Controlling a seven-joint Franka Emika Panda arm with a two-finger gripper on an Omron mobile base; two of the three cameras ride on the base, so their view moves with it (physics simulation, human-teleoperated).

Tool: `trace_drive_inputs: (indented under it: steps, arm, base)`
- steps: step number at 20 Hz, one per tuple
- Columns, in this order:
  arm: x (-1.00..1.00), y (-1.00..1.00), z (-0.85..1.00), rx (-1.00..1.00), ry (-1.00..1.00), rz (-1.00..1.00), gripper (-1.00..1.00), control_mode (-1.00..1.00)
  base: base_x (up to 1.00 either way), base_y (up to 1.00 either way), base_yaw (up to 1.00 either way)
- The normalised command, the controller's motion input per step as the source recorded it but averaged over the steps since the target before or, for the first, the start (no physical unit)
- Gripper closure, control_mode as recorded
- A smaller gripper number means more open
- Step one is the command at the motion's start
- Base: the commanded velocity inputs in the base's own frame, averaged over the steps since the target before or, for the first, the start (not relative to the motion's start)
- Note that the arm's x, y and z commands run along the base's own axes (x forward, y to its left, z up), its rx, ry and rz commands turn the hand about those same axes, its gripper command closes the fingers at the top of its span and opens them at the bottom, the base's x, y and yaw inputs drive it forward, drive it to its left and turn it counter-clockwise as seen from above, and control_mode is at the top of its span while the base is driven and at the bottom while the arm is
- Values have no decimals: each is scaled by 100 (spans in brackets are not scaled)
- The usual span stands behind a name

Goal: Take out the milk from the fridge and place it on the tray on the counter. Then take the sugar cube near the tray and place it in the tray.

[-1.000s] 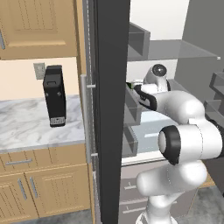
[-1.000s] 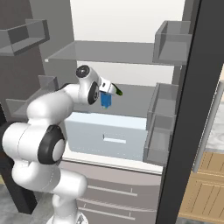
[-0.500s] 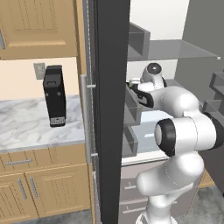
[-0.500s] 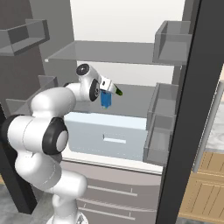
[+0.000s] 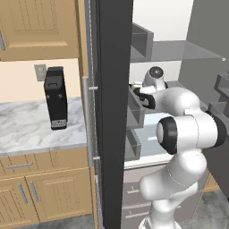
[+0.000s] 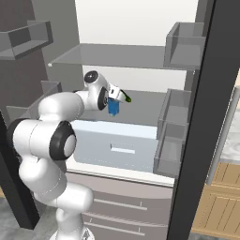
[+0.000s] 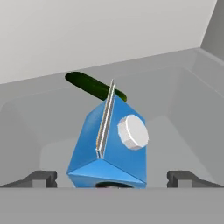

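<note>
Inside the fridge (image 6: pixel 197 140), on the grey shelf above the pale drawer (image 6: pixel 117 147), the milk (image 7: pixel 109 144) stands upright, and the hand (image 7: pixel 111 178) is right over it. Its 2 fingertips (image 7: pixel 41 178) are spread wide, 1 on each side of the carton, and they do not touch it, so nothing is held. From the hand view the carton sits between them with its white cap (image 7: pixel 133 131) toward the right fingertip and its top ridge running away from the camera.

The step in hand, as I judge it, is the grasp of the milk. To do it well the hand should go down a little more, so that the pads meet the flat side walls under the sloped top (the slopes would let the pads slide up). The carton seems slightly left of the middle between the fingertips; a small correction before closing would keep it from being pushed sideways. Behind the milk lies a dark green long thing (image 7: pixel 94 86), maybe a cucumber, near but apart from it. After closing, I would lift the milk straight up first and then pull back toward the open front, clear of the door bins (image 6: pixel 174 136) beside the shelf.
</note>
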Motion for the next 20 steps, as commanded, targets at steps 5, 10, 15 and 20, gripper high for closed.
trace_drive_inputs:
  steps: [5,10,15,20]
  arm:
    - [12,0,-11,0,0,0,-100,-100]
    - [17,0,-10,0,0,0,-100,-100]
    - [15,0,-4,0,0,0,-100,-100]
    - [10,0,-5,0,0,0,100,-100]
  base:
    - [0,0,0]
    - [0,0,0]
    - [0,0,0]
    - [0,0,0]
